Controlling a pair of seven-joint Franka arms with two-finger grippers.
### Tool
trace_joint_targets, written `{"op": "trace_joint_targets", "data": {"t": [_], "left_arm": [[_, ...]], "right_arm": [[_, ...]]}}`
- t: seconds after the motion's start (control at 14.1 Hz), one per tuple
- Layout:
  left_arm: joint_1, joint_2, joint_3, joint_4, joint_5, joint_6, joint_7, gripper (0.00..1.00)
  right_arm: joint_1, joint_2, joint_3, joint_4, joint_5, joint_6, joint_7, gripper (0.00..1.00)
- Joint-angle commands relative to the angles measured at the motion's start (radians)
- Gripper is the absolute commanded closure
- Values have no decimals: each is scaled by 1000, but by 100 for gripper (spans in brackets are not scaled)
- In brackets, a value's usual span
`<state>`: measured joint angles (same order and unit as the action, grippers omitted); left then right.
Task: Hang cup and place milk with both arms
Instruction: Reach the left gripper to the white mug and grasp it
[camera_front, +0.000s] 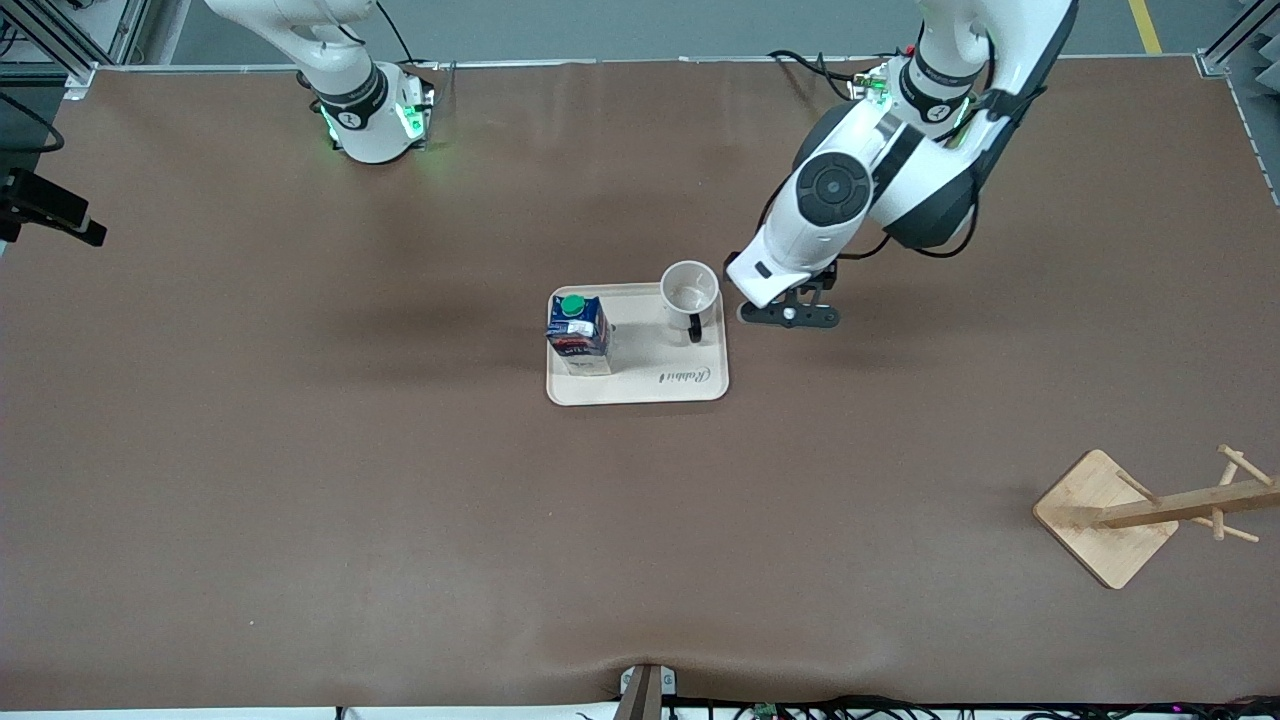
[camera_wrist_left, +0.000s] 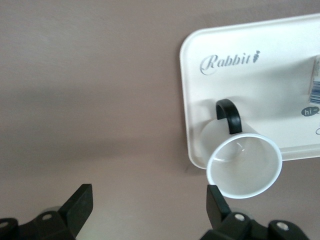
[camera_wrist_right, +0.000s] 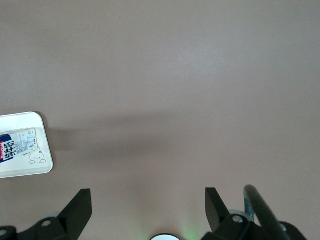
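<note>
The white cup (camera_front: 690, 290) with a black handle stands upright on the cream tray (camera_front: 660, 385), at the corner farther from the front camera toward the left arm's end. The dark blue milk (camera_front: 579, 335) with a green cap stands on the same tray, toward the right arm's end. My left gripper (camera_front: 790, 315) is over the bare table beside the cup, just off the tray. In the left wrist view it (camera_wrist_left: 148, 200) is open and empty, with the cup (camera_wrist_left: 245, 167) close to one finger. My right gripper (camera_wrist_right: 147, 200) is open and empty over bare table; the milk (camera_wrist_right: 17, 145) shows at that view's edge.
A wooden cup rack (camera_front: 1105, 520) with pegs stands near the front camera at the left arm's end of the table. The right arm (camera_front: 330, 60) waits raised near its base, its hand at the left edge of the front view. The table is covered in brown cloth.
</note>
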<state>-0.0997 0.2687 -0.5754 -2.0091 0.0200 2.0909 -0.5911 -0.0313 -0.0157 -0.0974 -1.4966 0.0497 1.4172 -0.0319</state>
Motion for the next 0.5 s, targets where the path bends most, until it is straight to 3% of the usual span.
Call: {"op": "trace_joint_targets", "data": {"t": [0.0, 0.21, 0.43], "left_arm": [[-66, 49, -6, -8, 9, 64, -81, 0], [-90, 93, -6, -13, 9, 98, -122, 8], [-123, 151, -1, -17, 28, 162, -165, 23]], "right_arm": [[-16, 13, 8, 26, 12, -7, -10, 0], [-18, 13, 8, 26, 10, -7, -10, 0], [-18, 14, 8, 26, 10, -7, -11, 0]]}}
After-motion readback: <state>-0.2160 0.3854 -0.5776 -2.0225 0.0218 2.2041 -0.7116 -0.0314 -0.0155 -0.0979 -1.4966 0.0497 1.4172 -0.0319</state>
